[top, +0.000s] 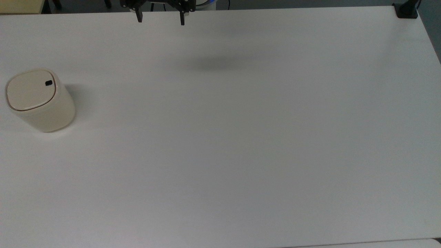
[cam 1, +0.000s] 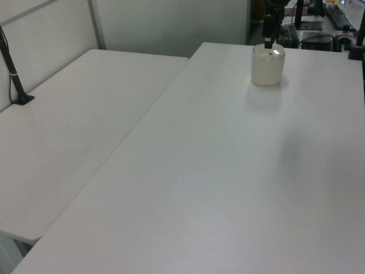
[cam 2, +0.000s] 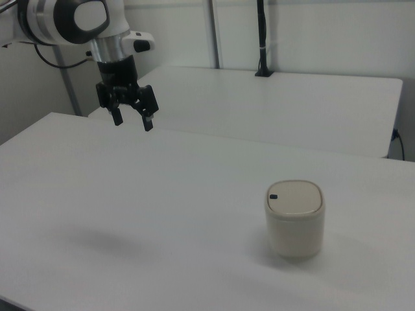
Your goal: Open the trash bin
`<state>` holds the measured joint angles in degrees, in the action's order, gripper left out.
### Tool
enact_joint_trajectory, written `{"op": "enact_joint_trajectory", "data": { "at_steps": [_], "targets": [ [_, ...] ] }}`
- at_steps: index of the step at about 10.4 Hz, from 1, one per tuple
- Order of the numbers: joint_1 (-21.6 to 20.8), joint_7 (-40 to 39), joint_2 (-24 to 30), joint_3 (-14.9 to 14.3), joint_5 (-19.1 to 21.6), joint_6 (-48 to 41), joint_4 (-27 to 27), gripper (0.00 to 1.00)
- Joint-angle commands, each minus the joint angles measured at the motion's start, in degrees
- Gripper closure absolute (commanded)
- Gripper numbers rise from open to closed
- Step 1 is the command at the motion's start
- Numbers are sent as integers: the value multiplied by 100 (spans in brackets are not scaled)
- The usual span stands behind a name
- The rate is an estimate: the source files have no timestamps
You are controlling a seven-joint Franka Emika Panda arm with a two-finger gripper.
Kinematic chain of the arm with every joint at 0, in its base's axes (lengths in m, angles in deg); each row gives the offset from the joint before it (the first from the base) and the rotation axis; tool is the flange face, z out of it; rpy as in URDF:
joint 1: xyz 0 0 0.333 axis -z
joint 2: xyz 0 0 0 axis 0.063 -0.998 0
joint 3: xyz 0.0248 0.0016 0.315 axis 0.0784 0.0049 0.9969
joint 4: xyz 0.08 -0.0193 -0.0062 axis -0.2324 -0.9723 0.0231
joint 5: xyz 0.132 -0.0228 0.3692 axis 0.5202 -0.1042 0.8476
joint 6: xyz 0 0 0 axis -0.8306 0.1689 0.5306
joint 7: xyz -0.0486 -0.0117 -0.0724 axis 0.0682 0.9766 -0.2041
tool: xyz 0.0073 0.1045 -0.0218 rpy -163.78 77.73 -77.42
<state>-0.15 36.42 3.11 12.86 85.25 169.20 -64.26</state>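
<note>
White worktop spans the scene, a second table sits beside it. Arm hangs above the worktop near the right view's left, well apart from the bin. Bin stands upright near the top view's left edge, lid flat and shut, black button at the lid's edge. End effector is up in the air, fingers spread apart, grasping nothing.

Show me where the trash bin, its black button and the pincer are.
trash bin [cam 2: 295, 227]: right view, front wall.
black button [top: 48, 82]: top view, middle of the button on the lid.
pincer [cam 2: 133, 120]: right view, midway between the open fingertips.
</note>
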Motion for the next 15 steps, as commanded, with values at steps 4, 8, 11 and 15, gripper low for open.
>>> {"op": "enact_joint_trajectory", "data": {
  "at_steps": [4, 8, 11, 15],
  "targets": [
    [-143, 32, 122, -33, -252, -173, -189, 0],
    [-143, 32, 131, -77, -252, -155, -180, 0],
    [-134, 14, 131, -77, -252, -164, -180, 0],
    [-134, -39, 122, -86, -252, -164, -180, 0]
  ]
}}
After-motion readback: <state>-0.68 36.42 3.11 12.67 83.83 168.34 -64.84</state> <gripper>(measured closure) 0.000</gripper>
